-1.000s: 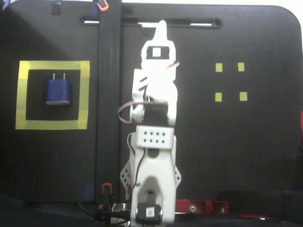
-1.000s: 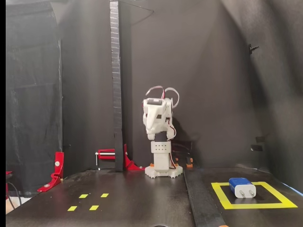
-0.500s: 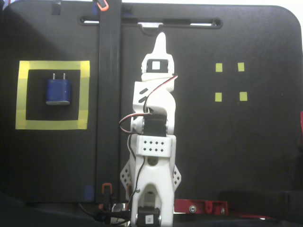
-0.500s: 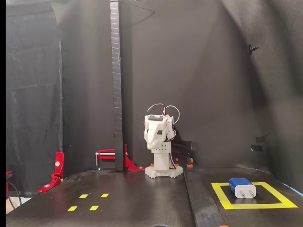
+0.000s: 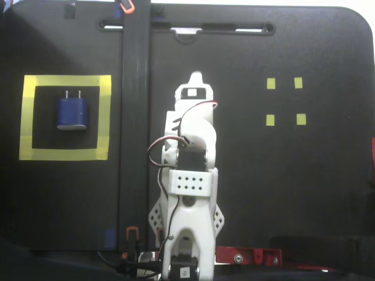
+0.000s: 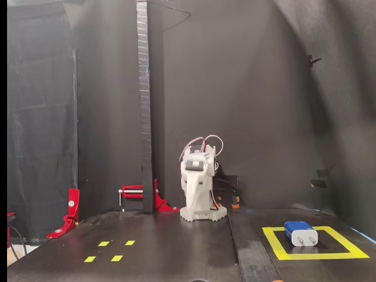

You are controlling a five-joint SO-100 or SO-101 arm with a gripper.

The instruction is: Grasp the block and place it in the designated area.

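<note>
The black surface is the biggest thing here. The white arm sits folded up in the middle of both fixed views, away from everything. Its tool points outward and a little down, and I cannot tell if it is spread or pressed together. The yellow square is at the left in one fixed view, lower right in the other. The blue block lies inside it, prongs up toward the top edge. The job looks done.

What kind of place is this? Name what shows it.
Probably a hobby or lab robot test booth: black backdrop walls, a small white arm on a black table, and yellow tape marks, one square holding a blue block.
</note>
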